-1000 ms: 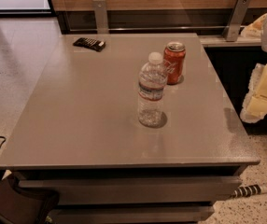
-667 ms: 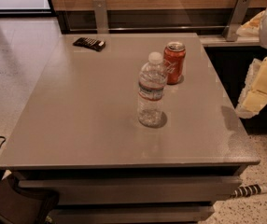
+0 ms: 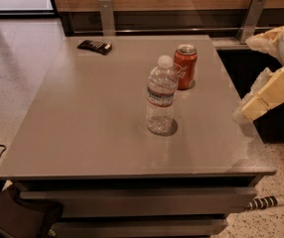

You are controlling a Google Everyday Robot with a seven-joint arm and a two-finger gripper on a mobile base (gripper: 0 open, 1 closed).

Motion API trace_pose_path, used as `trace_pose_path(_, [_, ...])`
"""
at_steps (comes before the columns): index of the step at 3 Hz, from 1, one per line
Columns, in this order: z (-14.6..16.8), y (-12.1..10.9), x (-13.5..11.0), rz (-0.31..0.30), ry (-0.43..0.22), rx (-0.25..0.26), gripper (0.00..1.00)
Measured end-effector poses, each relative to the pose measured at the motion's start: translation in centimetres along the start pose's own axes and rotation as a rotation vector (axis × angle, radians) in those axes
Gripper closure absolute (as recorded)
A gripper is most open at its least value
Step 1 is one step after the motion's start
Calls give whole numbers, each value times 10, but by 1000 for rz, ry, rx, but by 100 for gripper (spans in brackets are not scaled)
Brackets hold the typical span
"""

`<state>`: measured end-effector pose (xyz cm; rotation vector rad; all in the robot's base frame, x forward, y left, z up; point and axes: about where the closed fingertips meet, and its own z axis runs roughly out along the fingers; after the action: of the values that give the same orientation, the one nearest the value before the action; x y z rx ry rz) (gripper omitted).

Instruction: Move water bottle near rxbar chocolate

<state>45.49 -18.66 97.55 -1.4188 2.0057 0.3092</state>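
Observation:
The water bottle (image 3: 161, 95) is clear ribbed plastic with a white cap and a pale label band. It stands upright near the middle of the grey table (image 3: 82, 133). The rxbar chocolate (image 3: 95, 46) is a flat black bar that lies at the table's far left corner, well apart from the bottle. My gripper (image 3: 248, 78) is at the right edge of the view, over the table's right edge. Its cream fingers (image 3: 271, 93) are spread open and hold nothing. It is to the right of the bottle and not touching it.
A red soda can (image 3: 185, 67) stands upright just behind and right of the bottle. A wood-panelled wall with metal brackets (image 3: 251, 19) runs behind the table. A dark bag (image 3: 18, 217) lies on the floor at the front left, and a cable (image 3: 268, 201) at the front right.
My gripper has shifted a little to the left, toward the table's right edge. The bottle, can and bar have not moved.

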Motion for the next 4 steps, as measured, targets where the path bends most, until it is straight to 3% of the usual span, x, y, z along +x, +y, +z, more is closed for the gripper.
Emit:
trace_pose_path(2, [25,-4,-16,45,-317,82,0])
trace_pose_path(3, [45,4,-16,60,-487,147,0])
trace_pose_path(4, [54,11,-20,48,-571,178,0])
